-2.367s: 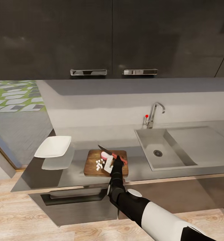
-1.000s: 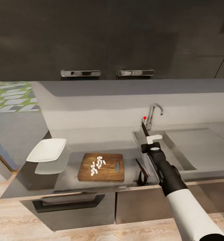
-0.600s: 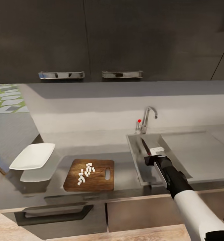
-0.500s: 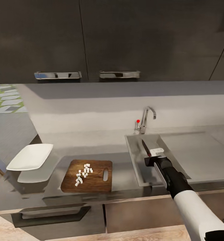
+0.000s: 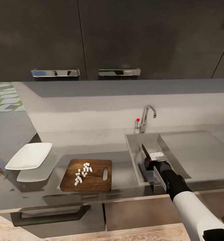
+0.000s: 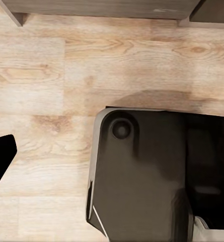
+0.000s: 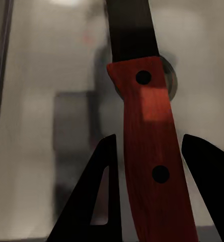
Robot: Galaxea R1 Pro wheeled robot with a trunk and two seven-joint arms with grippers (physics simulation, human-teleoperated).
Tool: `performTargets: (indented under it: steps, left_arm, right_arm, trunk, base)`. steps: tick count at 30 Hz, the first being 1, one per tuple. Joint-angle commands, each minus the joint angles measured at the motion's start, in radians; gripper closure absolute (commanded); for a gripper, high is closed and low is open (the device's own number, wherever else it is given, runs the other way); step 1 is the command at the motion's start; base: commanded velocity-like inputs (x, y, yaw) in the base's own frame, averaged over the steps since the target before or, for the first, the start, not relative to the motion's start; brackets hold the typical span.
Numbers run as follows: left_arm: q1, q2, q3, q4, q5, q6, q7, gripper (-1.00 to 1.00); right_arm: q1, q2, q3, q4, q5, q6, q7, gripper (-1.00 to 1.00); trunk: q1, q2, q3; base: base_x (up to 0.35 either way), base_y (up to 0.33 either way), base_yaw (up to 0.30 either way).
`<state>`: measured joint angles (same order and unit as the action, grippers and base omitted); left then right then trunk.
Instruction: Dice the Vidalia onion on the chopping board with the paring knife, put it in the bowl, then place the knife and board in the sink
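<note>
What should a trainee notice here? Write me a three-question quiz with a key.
1. True or false: the bowl is empty.
2. The diced onion lies: A) in the bowl, B) on the chopping board, C) on the floor.
3. Fill in: the paring knife is held above the sink by the ___ gripper.

Key: 1 true; 2 B; 3 right.
</note>
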<state>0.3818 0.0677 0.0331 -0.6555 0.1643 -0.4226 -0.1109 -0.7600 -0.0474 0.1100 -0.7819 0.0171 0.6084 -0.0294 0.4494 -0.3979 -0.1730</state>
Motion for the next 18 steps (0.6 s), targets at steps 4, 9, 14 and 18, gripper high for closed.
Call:
performTargets:
  steps: [4,9,14,18]
  left_arm:
    - [0.0,0.0,0.002,-0.002,0.011,0.001,-0.01,-1.0]
    - [0.0,0.0,0.002,-0.001,0.011,0.001,-0.01,-1.0]
    - [0.0,0.0,0.002,-0.001,0.011,0.001,-0.01,-1.0]
    - [0.0,0.0,0.003,-0.001,0.011,0.001,-0.01,-1.0]
  right_arm:
    - [-0.001,-0.002,0.005,0.001,0.001,0.001,-0.003,1.0]
    - [-0.001,-0.002,0.005,0.002,0.001,0.001,-0.003,1.0]
    - [-0.001,0.001,0.005,0.014,0.001,0.0,-0.002,1.0]
    - [-0.001,0.004,0.005,0.038,0.0,-0.001,-0.002,1.0]
  trunk:
    - [0.001,-0.002,-0.008]
    - [0.001,-0.002,-0.016]
    - [0.001,-0.002,-0.024]
    - [0.001,-0.002,-0.031]
  base:
    - [0.035,-0.036,0.0]
    - [0.161,-0.161,0.0]
    - [0.03,-0.029,0.0]
    - [0.002,-0.002,0.0]
